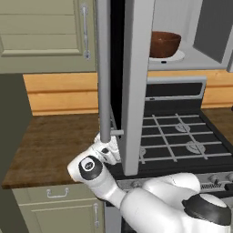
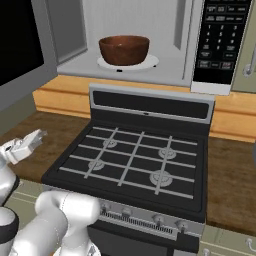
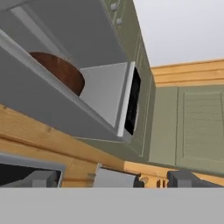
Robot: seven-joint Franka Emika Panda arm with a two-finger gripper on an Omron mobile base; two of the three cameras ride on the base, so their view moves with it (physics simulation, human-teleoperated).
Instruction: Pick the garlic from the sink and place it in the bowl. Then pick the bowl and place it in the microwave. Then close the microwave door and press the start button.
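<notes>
the bowl (image 2: 124,50) sits on the white turntable plate (image 2: 150,63) inside the microwave (image 2: 165,40), in the upper middle of the right base view; in the left base view the bowl (image 1: 164,44) shows at the upper right, past the edge of the microwave door (image 1: 136,82). the door stands open, swung out toward the camera, with its long grey bar handle (image 1: 103,68) running down the upper centre of the left base view. the gripper (image 1: 105,149) sits just below the lower end of that handle, at the centre left of the frame, with its jaws spread wide and holding nothing. in the right base view the gripper (image 2: 29,142) shows at the left edge, over the wooden counter (image 2: 65,135) beside the stove (image 2: 135,160). in the hand view the bowl (image 3: 61,72) appears at the upper left, seen from below.
</notes>
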